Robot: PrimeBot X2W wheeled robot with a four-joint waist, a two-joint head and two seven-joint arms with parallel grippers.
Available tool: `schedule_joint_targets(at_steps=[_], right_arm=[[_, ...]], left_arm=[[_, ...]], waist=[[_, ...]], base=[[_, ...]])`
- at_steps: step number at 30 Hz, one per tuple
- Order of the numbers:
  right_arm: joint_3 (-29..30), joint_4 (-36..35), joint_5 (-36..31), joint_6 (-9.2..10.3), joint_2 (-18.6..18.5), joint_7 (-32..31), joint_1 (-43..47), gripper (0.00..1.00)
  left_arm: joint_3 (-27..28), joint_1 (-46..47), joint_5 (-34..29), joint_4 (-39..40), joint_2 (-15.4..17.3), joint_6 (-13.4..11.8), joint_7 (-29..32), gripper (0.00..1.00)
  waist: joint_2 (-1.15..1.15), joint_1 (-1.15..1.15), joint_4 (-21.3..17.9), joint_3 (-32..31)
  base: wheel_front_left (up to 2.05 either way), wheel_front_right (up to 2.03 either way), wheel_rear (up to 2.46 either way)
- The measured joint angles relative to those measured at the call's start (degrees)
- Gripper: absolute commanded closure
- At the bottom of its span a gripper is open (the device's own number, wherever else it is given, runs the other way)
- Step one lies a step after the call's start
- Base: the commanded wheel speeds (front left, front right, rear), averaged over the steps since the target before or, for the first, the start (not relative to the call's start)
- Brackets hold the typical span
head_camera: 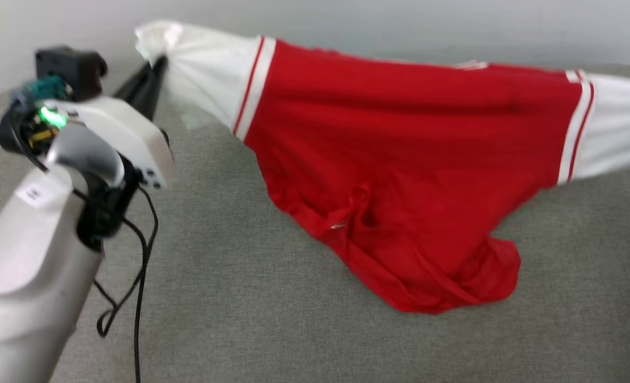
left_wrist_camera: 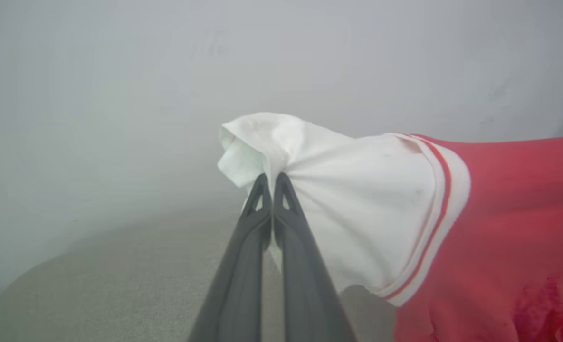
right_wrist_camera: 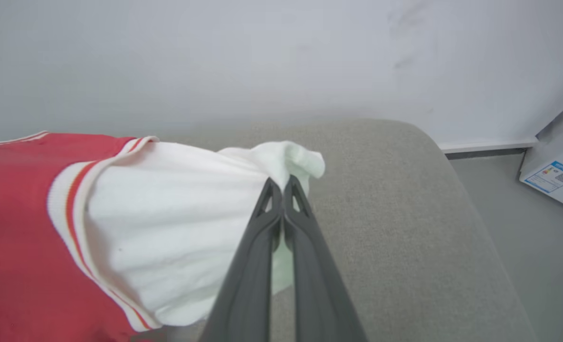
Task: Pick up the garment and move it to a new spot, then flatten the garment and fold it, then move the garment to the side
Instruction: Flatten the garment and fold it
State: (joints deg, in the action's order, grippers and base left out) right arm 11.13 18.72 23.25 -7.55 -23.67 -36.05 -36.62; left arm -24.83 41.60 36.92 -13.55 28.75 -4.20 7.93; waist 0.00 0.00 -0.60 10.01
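Grey woven upholstery point(head_camera: 251, 298) is spreading out below and beyond both pairs of fingers, a broad padded top. Above it the garment point(head_camera: 400, 159) is hanging stretched between the two grippers. Its red body is sagging down from the fingertips, so the bunched hem appears to be resting on the padding while the shoulders are riding in the air. Each white sleeve is being drawn taut away from the body toward its own gripper. The left gripper point(left_wrist_camera: 271, 178) is clenched on the left sleeve point(left_wrist_camera: 357, 204), with a tuft of cuff poking out past the tips. The right gripper point(right_wrist_camera: 283, 183) is pinching the right sleeve point(right_wrist_camera: 176, 228) the same way, jaws pressed together on the cloth. To my eye this is the carrying part of the job. Doing it well is calling for both arms travelling together at an even spacing, since spreading would be straining those small pinches of cuff and closing in would be letting the body slump and wrinkle. Raising the fingers a little first looks wise, as the hem is touching the padding. Lowering hem first should be helping it lie flat.
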Motion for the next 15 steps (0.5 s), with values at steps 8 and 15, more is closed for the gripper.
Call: schedule_joint_targets(at_steps=[8,15], right_arm=[[-0.13,2.58,-8.26,0.0,3.89,7.57,-14.53,1.0],[0.98,6.87,-14.4,0.0,5.45,16.1,-30.47,1.0]], left_arm=[[1.22,14.38,-2.0,-11.07,-1.24,2.02,-3.71,1.0],[2.33,29.82,-3.76,-19.31,-1.34,4.39,-7.12,1.0]], waist=[[0.0,0.0,-0.72,1.2],[0.0,0.01,-1.12,5.5]], base=[[0.0,0.0,0.0],[0.0,0.0,0.0]])
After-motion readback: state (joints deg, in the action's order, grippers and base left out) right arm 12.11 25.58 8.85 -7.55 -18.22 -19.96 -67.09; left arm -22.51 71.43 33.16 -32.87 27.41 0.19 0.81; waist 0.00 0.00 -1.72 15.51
